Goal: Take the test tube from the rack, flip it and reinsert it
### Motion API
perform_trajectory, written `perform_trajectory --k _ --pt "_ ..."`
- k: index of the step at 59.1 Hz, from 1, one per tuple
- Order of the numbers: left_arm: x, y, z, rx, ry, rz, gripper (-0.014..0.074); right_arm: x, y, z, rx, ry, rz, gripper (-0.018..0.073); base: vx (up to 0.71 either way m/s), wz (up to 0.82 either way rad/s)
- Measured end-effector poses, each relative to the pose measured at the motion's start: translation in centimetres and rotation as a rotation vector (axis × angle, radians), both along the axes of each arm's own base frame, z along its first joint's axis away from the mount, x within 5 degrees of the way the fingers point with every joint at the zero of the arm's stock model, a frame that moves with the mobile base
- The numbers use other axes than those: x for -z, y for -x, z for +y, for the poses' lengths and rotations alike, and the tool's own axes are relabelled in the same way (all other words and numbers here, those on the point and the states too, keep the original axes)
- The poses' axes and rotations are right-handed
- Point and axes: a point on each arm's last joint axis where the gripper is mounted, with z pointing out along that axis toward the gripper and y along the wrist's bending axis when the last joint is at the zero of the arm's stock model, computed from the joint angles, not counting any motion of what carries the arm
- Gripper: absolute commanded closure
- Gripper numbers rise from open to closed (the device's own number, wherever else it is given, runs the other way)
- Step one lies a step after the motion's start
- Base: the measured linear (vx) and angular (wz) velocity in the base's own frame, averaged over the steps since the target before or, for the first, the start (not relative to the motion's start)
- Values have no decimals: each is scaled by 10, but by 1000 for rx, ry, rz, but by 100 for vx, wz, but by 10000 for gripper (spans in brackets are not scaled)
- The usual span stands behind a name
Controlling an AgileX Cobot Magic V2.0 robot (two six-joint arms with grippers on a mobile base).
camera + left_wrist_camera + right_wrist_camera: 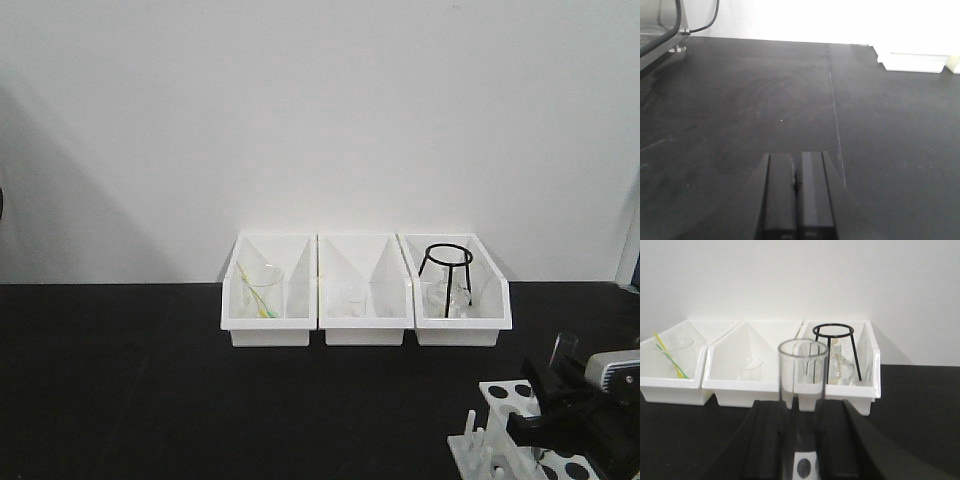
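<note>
The right gripper is pinching the test tube between its black fingers, holding it upright with the open rim on top. The tube's lower end is running down out of sight between the fingers, so I cannot tell whether it is sitting in a hole. Just under it, the white rack is standing at the near right corner of the black tabletop, with its pegs pointing up on the left side. The left gripper is hovering low over bare tabletop, its fingers pressed together on nothing. Farther back, three white storage bins are sitting side by side against the wall. The left bin is holding a beaker with yellow and green sticks. The middle bin is holding a smaller glass. The right bin is holding a black wire tripod and some glassware.
</note>
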Motion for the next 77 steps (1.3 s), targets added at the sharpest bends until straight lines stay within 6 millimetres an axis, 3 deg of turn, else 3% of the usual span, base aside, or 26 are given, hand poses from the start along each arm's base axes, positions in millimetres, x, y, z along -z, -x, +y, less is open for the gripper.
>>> perform_trajectory --k 23,31,45,62,77 --pt "0 0 0 0 0 0 603 -74 5 0 -16 103 -21 498 0 0" --pt "0 0 0 0 0 0 603 -90 3 1 -27 150 -41 498 0 0" --pt "0 0 0 0 0 0 603 -87 4 7 -124 386 -22 498 0 0" --pt "0 0 0 0 0 0 603 -73 7 7 -229 827 43 496 0 0" --pt "0 0 0 0 0 0 603 -82 4 6 -293 1168 -13 496 0 0"
